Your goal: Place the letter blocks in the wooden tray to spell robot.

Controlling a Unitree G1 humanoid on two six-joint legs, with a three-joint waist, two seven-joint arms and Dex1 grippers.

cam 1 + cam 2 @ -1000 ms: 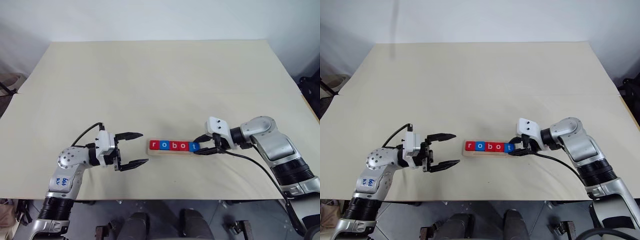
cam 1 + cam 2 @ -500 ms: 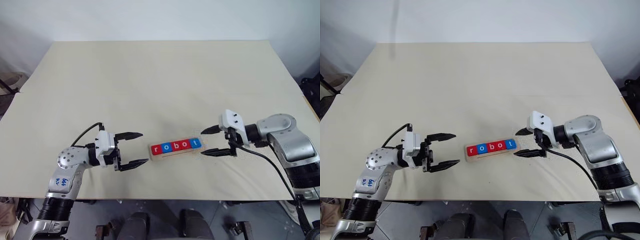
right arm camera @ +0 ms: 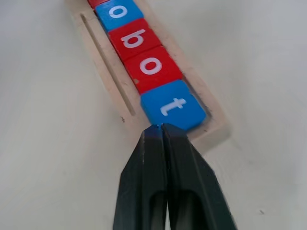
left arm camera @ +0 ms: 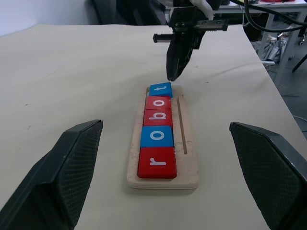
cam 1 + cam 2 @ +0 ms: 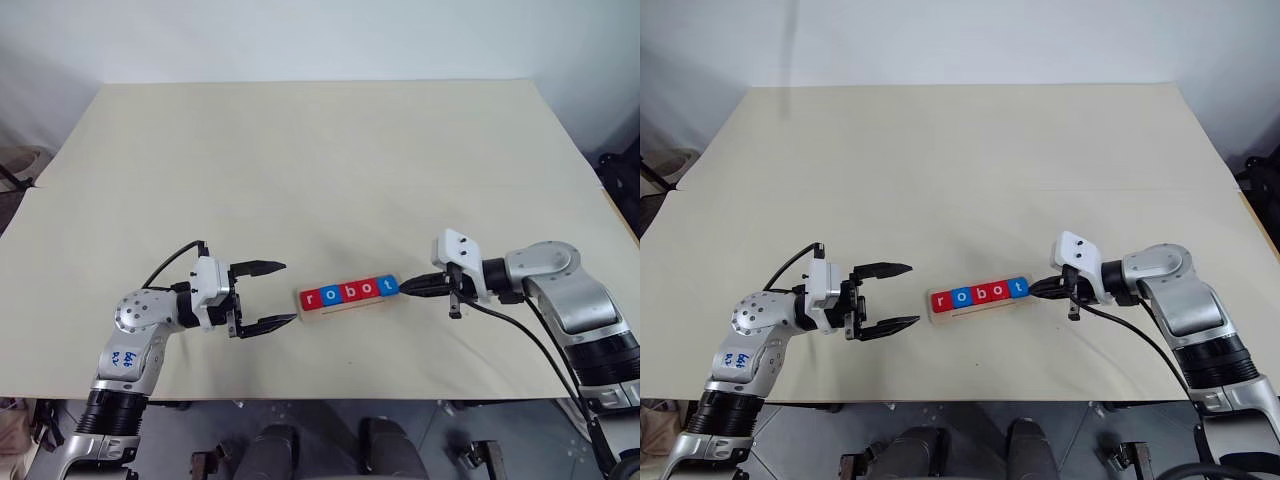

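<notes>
The letter blocks (image 5: 350, 291) lie in the wooden tray (image 4: 188, 143) near the table's (image 5: 300, 160) front edge, reading r-o-b-o-t, with the blue t (image 3: 173, 106) cocked at the right end. The right gripper (image 5: 408, 288), fingers pressed together, points left and slightly down at that t's corner; a hard nudge could shove the tray or pop the tile out. The left gripper (image 5: 262, 295) hovers level, spread wide, just left of the tray.

The wooden tray (image 4: 188, 158) holds five letter blocks (image 4: 157, 135) in a row — r, o, b, o, t. The right gripper (image 4: 173, 74) hovers at the t end, fingers pressed together. The left gripper (image 4: 165, 184) frames the tray — fingers spread wide.
</notes>
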